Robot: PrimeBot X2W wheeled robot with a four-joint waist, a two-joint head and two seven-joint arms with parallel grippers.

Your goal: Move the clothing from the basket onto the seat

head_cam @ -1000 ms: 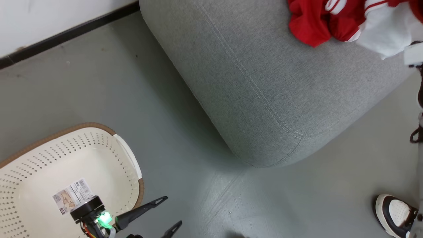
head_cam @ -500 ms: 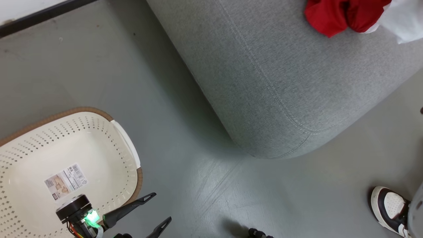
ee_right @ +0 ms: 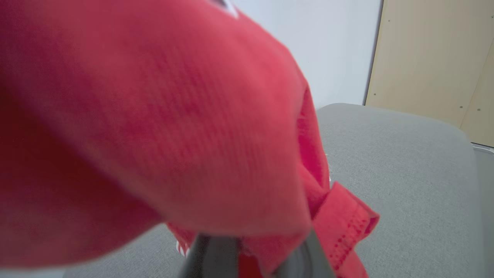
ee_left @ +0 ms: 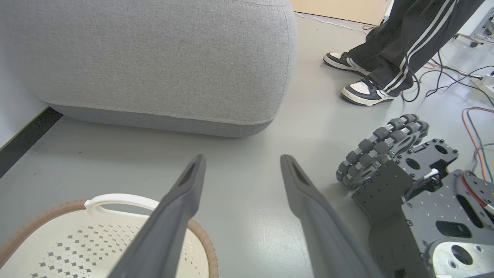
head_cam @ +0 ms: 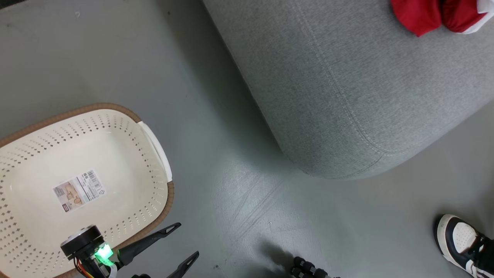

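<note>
We judge the clothing [ee_right: 154, 116] soft, light and floppy, best pinched at a bunched fold; our right tool [ee_right: 252, 255] clamps it over the far-right seat [ee_right: 405, 173], our left tool [ee_left: 242, 160] gapes empty.

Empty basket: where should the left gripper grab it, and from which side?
The white side handle on the basket end nearest the left gripper. It is a thin bar arching off the brown rim with a gap beneath, so a finger can likely slip under. Come from outside that end, open jaws across the bar; the perforated walls offer no edge.
</note>
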